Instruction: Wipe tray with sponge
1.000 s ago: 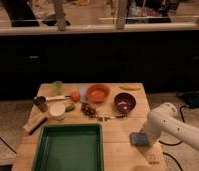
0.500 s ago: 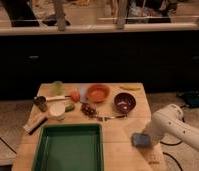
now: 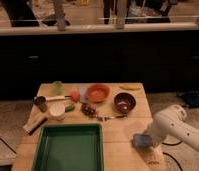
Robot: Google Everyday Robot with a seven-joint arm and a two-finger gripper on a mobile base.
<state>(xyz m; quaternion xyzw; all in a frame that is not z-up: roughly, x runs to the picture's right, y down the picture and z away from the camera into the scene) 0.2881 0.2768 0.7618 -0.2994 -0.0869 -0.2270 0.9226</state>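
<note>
The dark-green tray (image 3: 42, 145) lies at the front left of the wooden table, nothing in it. The blue-grey sponge (image 3: 141, 140) is held just above the table's front right, to the right of the tray and apart from it. My white arm reaches in from the right, and the gripper (image 3: 149, 138) at its end is down on the sponge's right side, shut on it. The fingers themselves are hidden behind the arm's end.
Behind the tray stand an orange bowl (image 3: 98, 92), a dark bowl (image 3: 125, 102), a white cup (image 3: 56, 111), a small green lump (image 3: 69, 106), a metal can (image 3: 40, 103) and a pale green cup (image 3: 57, 87). The table's right edge runs just beside the sponge.
The arm's end has risen slightly with the sponge. The sponge has moved slightly right along with the arm.
</note>
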